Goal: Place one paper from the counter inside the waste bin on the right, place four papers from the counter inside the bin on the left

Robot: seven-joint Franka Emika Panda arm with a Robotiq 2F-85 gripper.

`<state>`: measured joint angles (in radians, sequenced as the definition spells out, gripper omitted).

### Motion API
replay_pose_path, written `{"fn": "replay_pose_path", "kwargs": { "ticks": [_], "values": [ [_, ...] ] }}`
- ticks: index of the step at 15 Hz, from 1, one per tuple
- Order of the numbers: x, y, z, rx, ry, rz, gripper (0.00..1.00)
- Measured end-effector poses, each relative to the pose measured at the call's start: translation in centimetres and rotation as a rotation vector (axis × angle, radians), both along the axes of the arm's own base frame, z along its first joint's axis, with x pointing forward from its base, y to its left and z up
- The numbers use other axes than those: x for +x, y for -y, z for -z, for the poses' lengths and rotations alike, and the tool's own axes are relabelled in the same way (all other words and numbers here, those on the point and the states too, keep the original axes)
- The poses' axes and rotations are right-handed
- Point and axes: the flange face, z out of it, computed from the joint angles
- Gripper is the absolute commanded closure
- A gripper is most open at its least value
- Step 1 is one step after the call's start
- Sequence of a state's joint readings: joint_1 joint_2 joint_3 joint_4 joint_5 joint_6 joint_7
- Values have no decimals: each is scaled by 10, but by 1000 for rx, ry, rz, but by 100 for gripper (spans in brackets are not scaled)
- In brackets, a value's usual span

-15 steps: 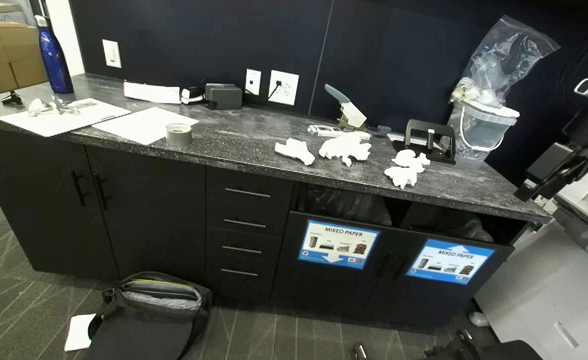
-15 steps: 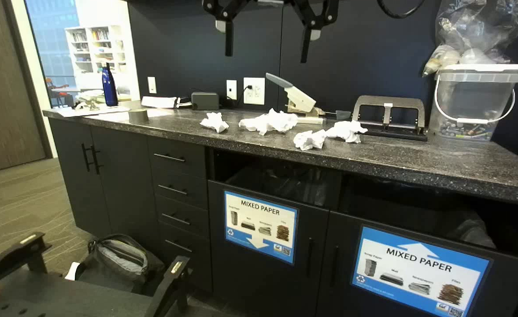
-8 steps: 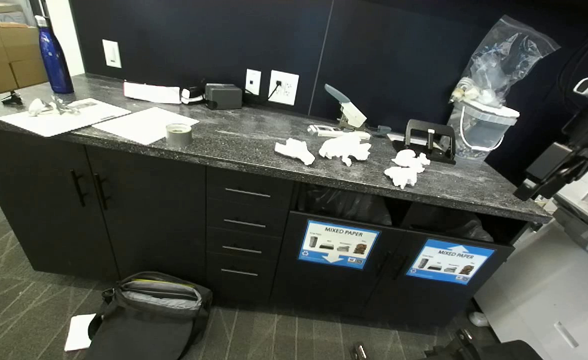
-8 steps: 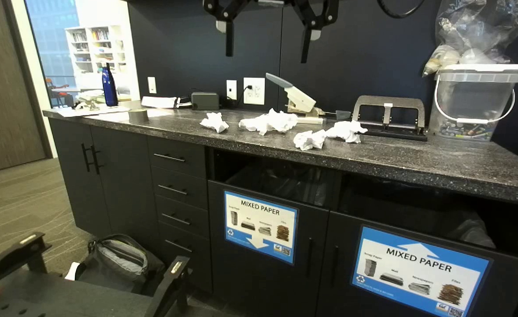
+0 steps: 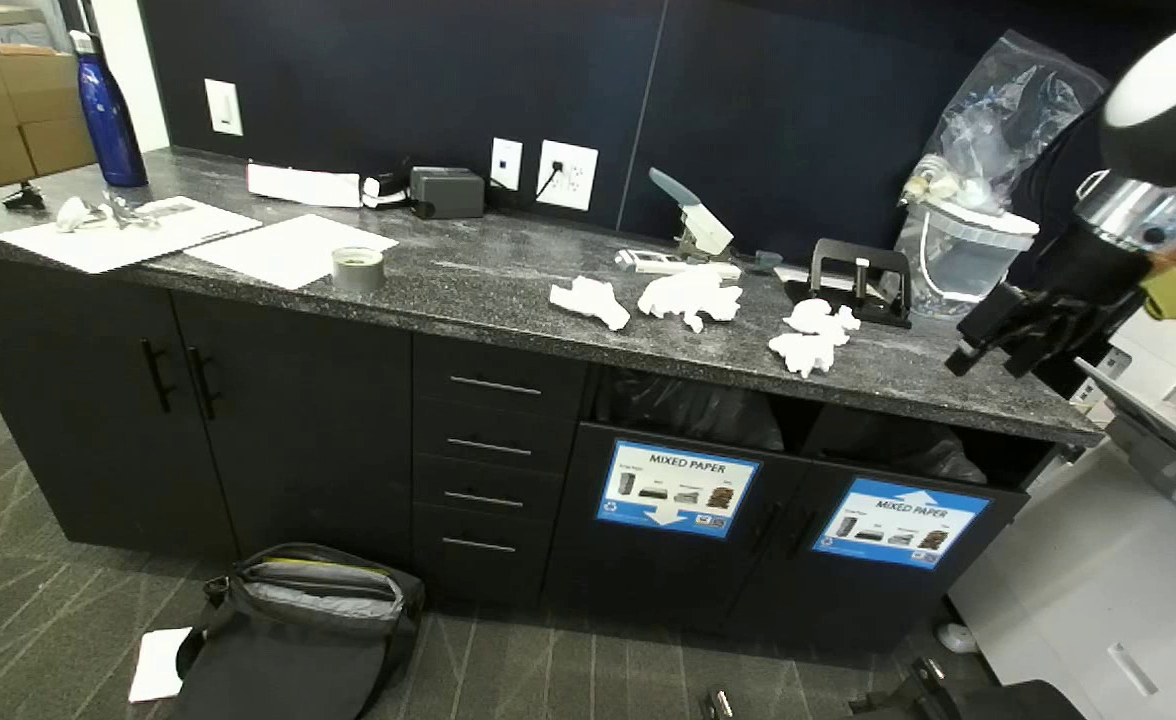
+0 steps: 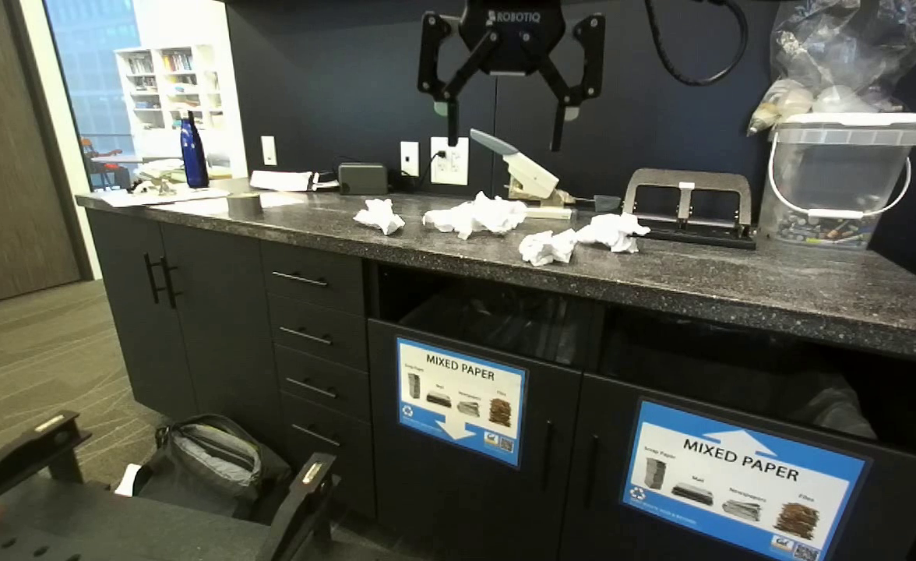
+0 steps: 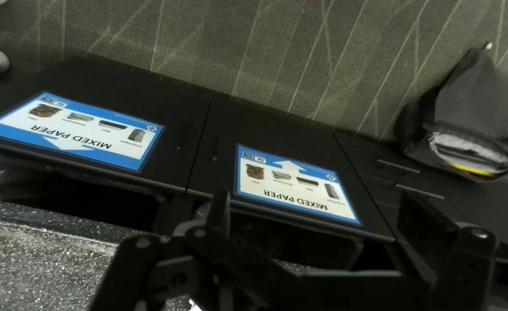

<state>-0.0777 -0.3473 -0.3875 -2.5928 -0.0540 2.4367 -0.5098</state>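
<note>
Hanging higher than the counter (image 6: 801, 273), the gripper (image 6: 505, 143) has its fingers (image 6: 452, 128) spread wide w/ a big gap btwn the tips. In an exterior view the arm (image 5: 1173, 110) is at far R, gripper nr the R end of the counter. Crumpled white papers (image 5: 690, 297) on the counter top, approx. mid to R: one wad (image 6: 380, 216) alone at L, a bigger clump (image 6: 477, 216) nr it — can't tell if 1 or 2 pcs — then a pair (image 6: 547, 248) R of the clump, nr front edge, touching or v. close, can't tell which. Stapler (image 6: 526, 173) stands behind the clump, hole punch (image 6: 707, 181) behind & R of the pair, then a clear bucket (image 6: 851, 134) w/ a plastic bag (image 6: 847, 54) on top. Below the counter: left bin (image 6: 544, 331) and right bin (image 6: 836, 405), each w/ an open gap at the top; insides too dark to make out. L sign (image 6: 460, 401) has its arrow down, R sign (image 6: 742, 471) arrow up; wrist view shows both upside down, fingers either side of the left bin's opening. Far L of counter: blue bottle (image 5: 110, 125), flat white sheets (image 5: 293, 250), tape roll (image 5: 358, 272). Grey box (image 5: 448, 193) by the back wall (image 5: 778, 120). Dark bag (image 5: 298, 650) lies open on the floor (image 5: 508, 670), L of the signs.
</note>
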Motion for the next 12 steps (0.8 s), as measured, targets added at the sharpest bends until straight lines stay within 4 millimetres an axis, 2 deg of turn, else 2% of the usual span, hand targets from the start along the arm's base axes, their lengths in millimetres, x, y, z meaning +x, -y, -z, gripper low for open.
{"fn": "replay_pose_path", "kwargs": {
  "ticks": [7, 9, 12],
  "values": [
    [118, -13, 58, 84, 49, 256, 0],
    [148, -12, 69, 85, 54, 294, 0],
    [187, 2, 74, 56, 81, 311, 0]
  ]
}}
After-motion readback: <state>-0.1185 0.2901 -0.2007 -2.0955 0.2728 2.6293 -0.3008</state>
